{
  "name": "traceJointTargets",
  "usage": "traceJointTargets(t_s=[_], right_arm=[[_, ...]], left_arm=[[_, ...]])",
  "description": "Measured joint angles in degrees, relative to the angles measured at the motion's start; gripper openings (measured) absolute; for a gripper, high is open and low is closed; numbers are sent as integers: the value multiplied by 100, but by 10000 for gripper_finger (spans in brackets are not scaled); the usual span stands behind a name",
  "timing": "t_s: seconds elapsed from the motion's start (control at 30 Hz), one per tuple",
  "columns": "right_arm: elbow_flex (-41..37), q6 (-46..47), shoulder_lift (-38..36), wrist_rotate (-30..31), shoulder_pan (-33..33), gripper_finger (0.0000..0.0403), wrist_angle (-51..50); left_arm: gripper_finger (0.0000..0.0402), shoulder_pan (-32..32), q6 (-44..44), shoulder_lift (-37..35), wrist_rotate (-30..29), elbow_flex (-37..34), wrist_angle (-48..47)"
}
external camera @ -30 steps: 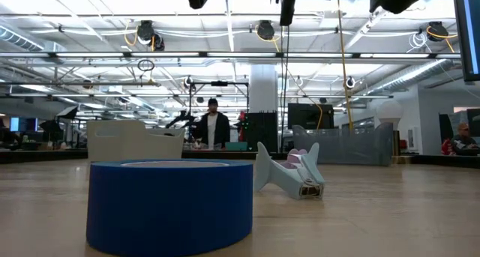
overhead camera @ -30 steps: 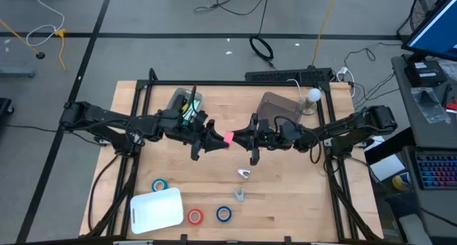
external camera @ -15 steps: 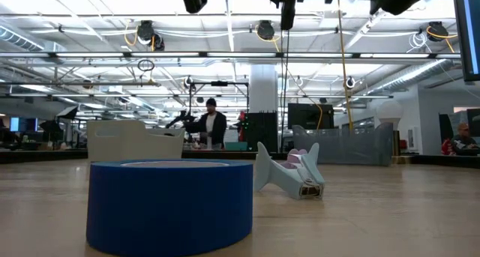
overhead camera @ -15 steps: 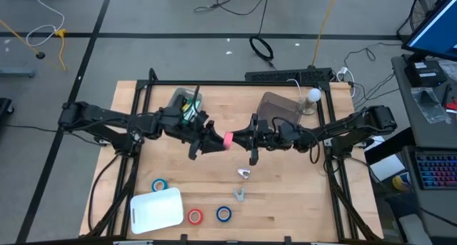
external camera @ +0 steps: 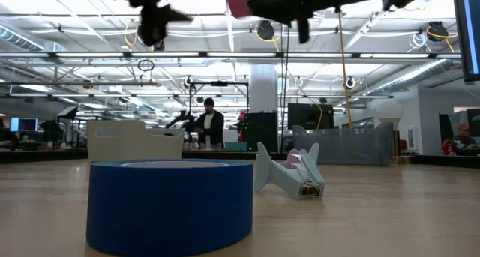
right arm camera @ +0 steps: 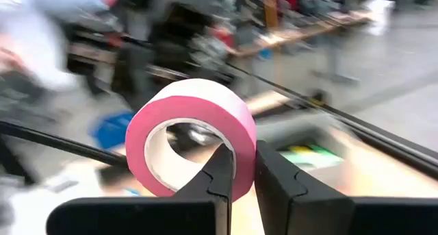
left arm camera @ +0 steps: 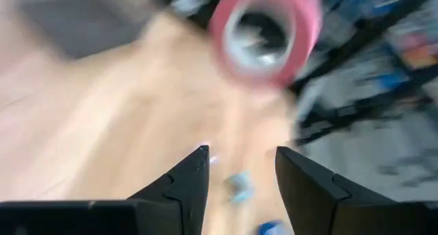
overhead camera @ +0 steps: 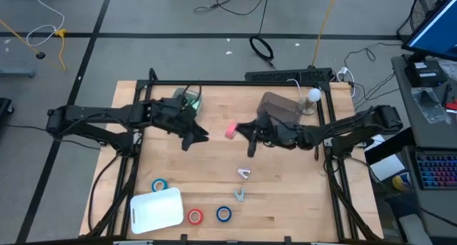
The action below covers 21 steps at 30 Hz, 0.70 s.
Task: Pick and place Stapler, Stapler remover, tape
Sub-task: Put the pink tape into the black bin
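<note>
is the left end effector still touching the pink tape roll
Apart. The high view shows the left end effector pulled back, bare table between it and the pink tape roll, which the right end effector pinches by its wall.

a tape roll (overhead camera: 231, 131) is held above the table (overhead camera: 300, 195) between the left gripper (overhead camera: 201, 137) and the right gripper (overhead camera: 242, 130), touching only the latter.

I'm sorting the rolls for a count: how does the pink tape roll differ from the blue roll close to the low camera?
The pink tape roll is held up in the air, pinched through its wall by the right gripper; the blue roll lies flat on the table, untouched. The pink one stands on edge, the blue one on its face. Both are rings.
</note>
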Motion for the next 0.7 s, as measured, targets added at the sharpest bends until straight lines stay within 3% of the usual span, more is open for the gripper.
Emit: traceJointTargets(t_s=[0.17,0.27,0.5,0.7], right_arm=[[-3,57,-798,833,-313,26,-2144],[-1,194,-1270,944,-683,26,-3362],[-1,217,-1659,696,-1860,26,-5252],[-1,124,-1483,86,-2797,26,-5811]], left_arm=[[168,-66,185,-203,-1376,-2,-1410],[168,-106,311,-212,-1868,-2,-1711],[168,-108,578,-195,-2168,-4,-1690],[168,-108,633,-198,-2180,-113,-1507]])
